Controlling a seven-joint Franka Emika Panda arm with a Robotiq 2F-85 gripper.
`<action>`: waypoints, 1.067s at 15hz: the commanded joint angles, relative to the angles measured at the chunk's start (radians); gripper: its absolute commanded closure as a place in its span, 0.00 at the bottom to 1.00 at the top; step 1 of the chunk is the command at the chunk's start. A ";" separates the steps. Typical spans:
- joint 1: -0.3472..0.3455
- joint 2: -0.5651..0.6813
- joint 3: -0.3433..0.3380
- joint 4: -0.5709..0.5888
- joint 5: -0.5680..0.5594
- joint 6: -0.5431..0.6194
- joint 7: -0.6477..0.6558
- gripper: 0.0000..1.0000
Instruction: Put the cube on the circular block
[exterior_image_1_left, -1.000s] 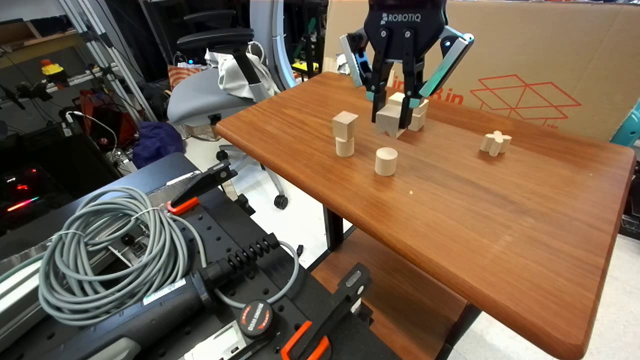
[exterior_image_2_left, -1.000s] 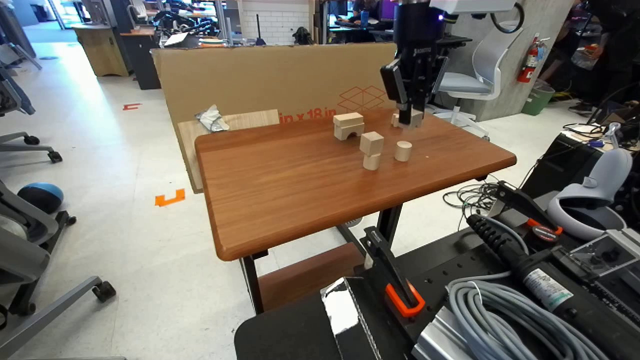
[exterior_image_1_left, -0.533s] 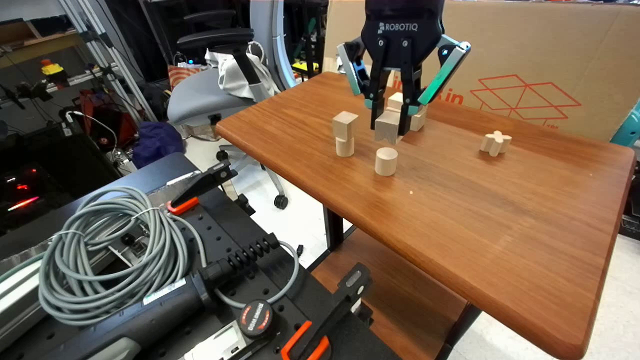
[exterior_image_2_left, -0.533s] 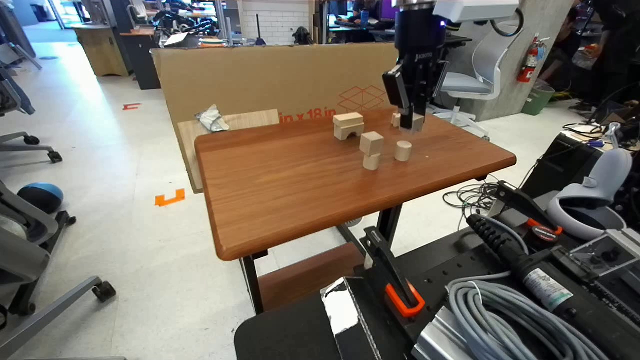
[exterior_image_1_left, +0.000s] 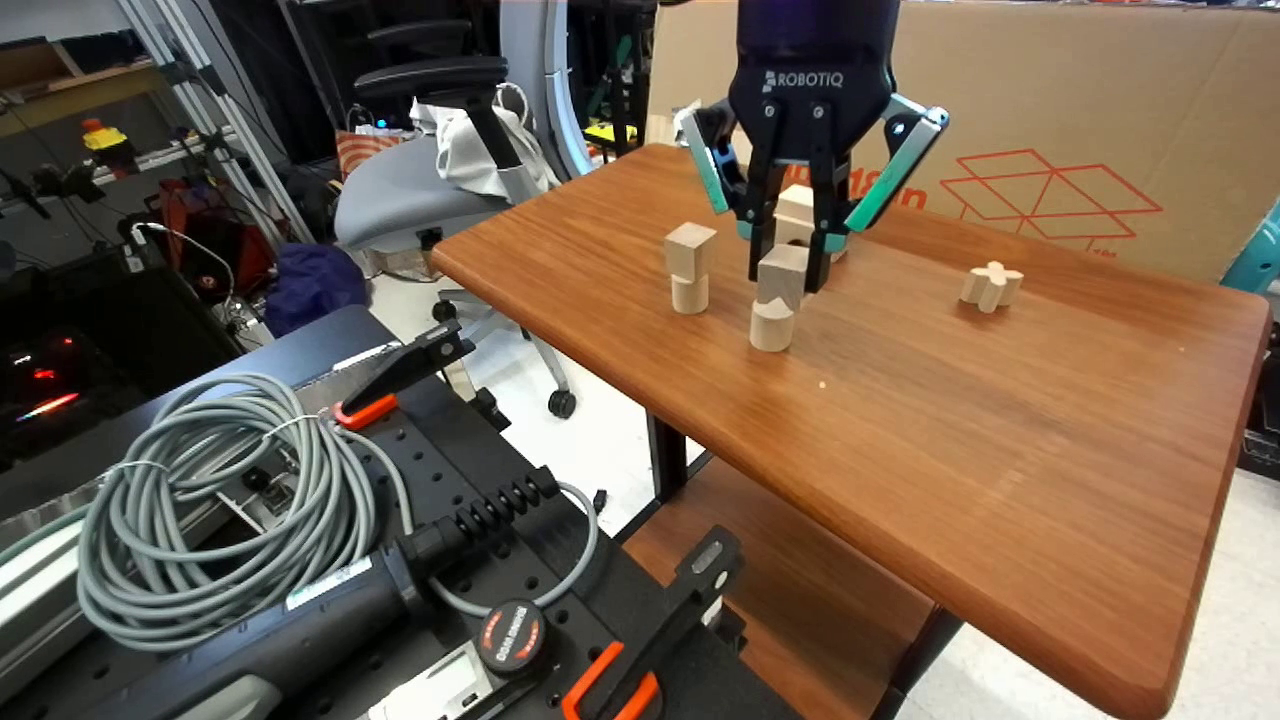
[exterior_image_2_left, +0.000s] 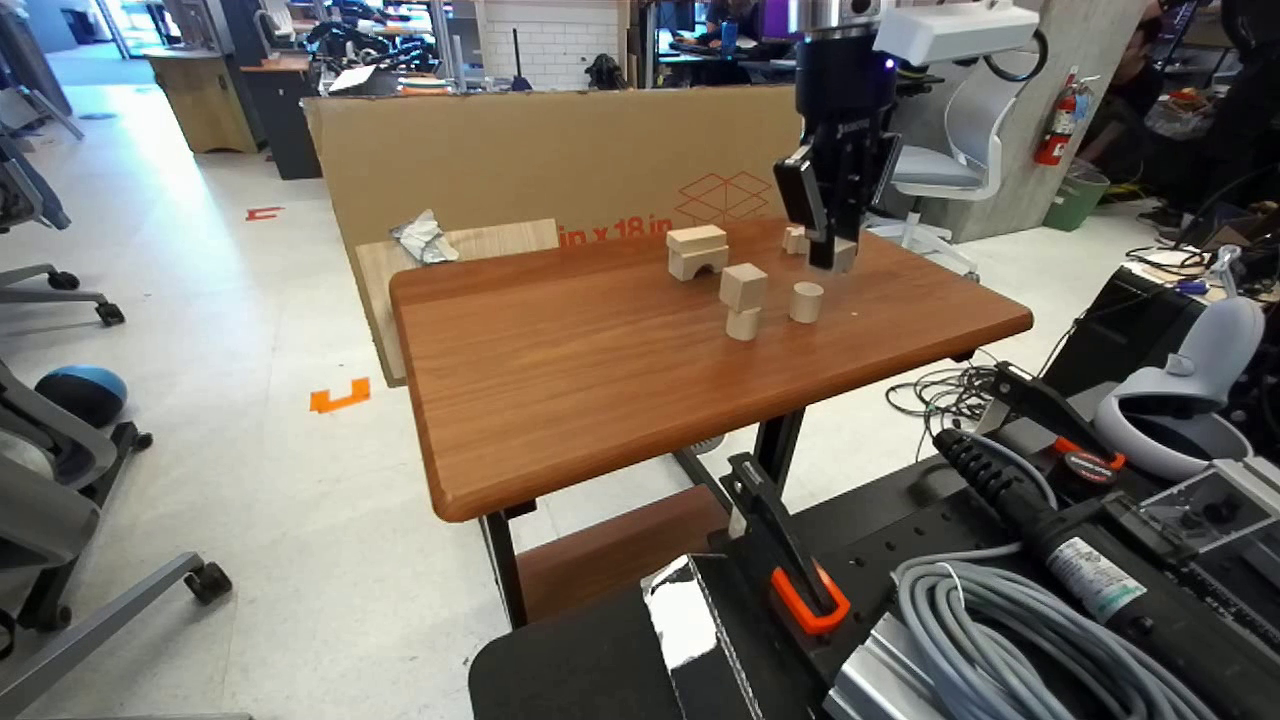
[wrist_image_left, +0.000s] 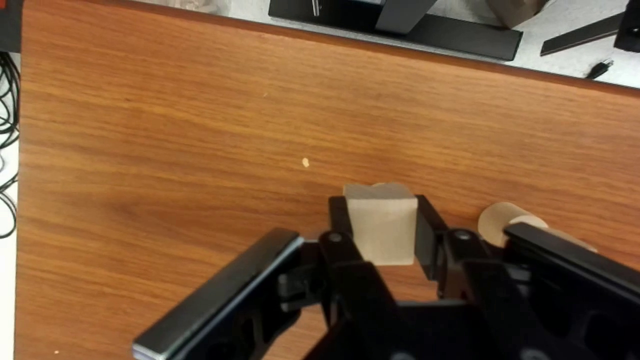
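My gripper (exterior_image_1_left: 787, 284) is shut on a small pale wooden cube (exterior_image_1_left: 781, 272), with a finger on each side. The cube also shows between the fingers in the wrist view (wrist_image_left: 384, 230); its lower edge looks slightly notched. The circular block (exterior_image_1_left: 771, 330) stands upright on the table. In an exterior view the held cube overlaps its top. In an exterior view the circular block (exterior_image_2_left: 806, 303) shows a bare top, with the gripper (exterior_image_2_left: 832, 258) and cube above and behind it. In the wrist view the held cube hides nearly all of that block.
A second cube (exterior_image_1_left: 690, 248) sits on a second round block (exterior_image_1_left: 690, 296) nearby, also in the wrist view (wrist_image_left: 500, 220). An arch block (exterior_image_2_left: 690, 264) with a rectangular block (exterior_image_2_left: 697, 238) on top stands farther back. A cross-shaped piece (exterior_image_1_left: 991, 287) lies on the wooden table (exterior_image_1_left: 950, 430).
My gripper has moved down with the cube in it, and the cube now overlaps the circular block's top in an exterior view. The blocks on the table have not moved.
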 joint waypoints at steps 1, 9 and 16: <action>-0.001 0.014 -0.001 -0.002 -0.024 0.029 0.008 0.92; 0.001 0.024 0.018 0.014 -0.002 0.035 0.005 0.92; 0.004 0.058 0.013 0.031 -0.010 0.027 0.014 0.92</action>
